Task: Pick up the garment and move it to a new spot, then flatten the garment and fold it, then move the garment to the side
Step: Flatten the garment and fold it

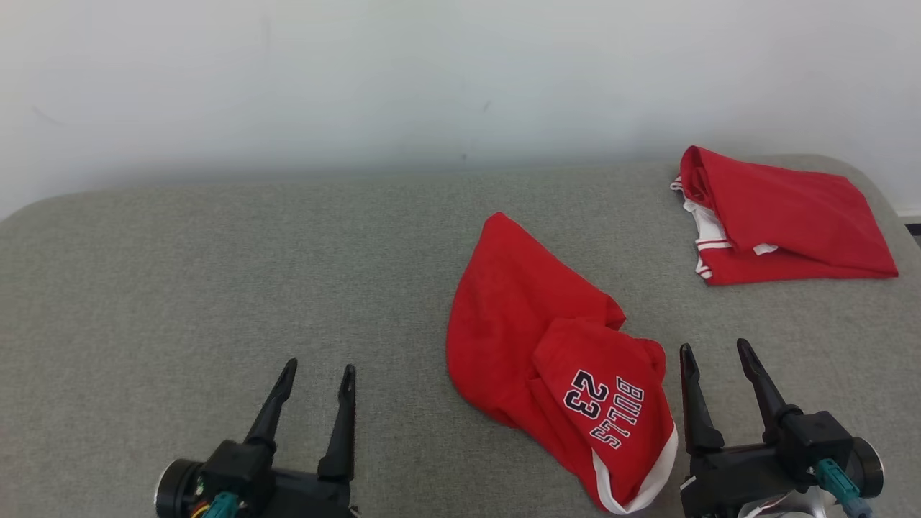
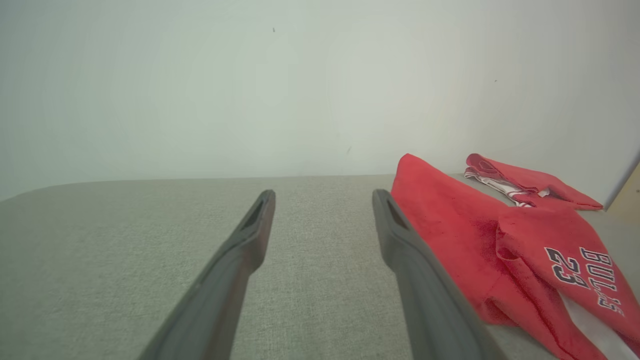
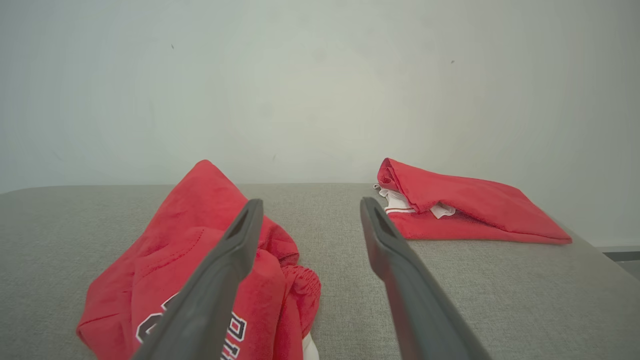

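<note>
The garment (image 1: 518,324) lies crumpled on the grey surface (image 1: 216,273) just left of my right gripper (image 1: 716,347), its long axis running from far-left to near-right, so this arm is nearer than my left gripper (image 1: 319,365); both stand wide open, empty.

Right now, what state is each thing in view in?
Bulls garment: crumpled in a heap, unfolded, lying loose on the table.
Second red garment: folded, at the table's far right.
Left gripper: jaws open, empty.
Right gripper: jaws open, empty, just beside the crumpled heap.
</note>
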### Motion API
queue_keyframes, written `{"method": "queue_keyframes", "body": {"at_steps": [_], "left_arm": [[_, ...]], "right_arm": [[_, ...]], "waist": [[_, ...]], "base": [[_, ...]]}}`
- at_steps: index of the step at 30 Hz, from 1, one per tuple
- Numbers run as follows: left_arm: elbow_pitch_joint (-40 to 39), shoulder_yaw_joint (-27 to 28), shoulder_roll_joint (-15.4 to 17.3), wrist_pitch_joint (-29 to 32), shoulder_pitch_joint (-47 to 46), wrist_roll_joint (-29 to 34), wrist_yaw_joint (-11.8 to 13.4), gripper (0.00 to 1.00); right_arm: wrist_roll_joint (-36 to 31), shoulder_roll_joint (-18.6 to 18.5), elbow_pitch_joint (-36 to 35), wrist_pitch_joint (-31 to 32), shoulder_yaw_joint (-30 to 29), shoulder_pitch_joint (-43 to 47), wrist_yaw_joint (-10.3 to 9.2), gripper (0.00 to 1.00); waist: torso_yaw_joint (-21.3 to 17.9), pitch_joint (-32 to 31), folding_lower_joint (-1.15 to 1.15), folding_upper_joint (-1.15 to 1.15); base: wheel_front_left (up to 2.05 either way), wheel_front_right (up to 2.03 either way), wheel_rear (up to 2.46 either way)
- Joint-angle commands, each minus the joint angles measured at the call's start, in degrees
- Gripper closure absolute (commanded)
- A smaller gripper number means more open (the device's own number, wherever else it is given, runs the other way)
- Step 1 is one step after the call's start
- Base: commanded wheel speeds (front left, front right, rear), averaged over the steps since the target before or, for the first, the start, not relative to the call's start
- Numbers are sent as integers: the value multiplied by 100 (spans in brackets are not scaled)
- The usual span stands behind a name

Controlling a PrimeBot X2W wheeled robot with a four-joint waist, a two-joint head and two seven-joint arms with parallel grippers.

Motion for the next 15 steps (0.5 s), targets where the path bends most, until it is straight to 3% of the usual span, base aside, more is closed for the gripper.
{"method": "queue_keyframes", "body": {"at_steps": [1, 15], "left_arm": [[32, -38, -6, -12, -112, 47, -36, 0], [1405, -1780, 430, -12, -1851, -417, -32, 0]], "right_arm": [[22, 27, -20, -4, 17, 23, -16, 0], [266, 69, -35, -5, 167, -237, -16, 0]], "waist": [[-161, 84, 0, 0], [-1044, 546, 0, 0]], "base": [[0, 0, 0], [0, 0, 0]]}}
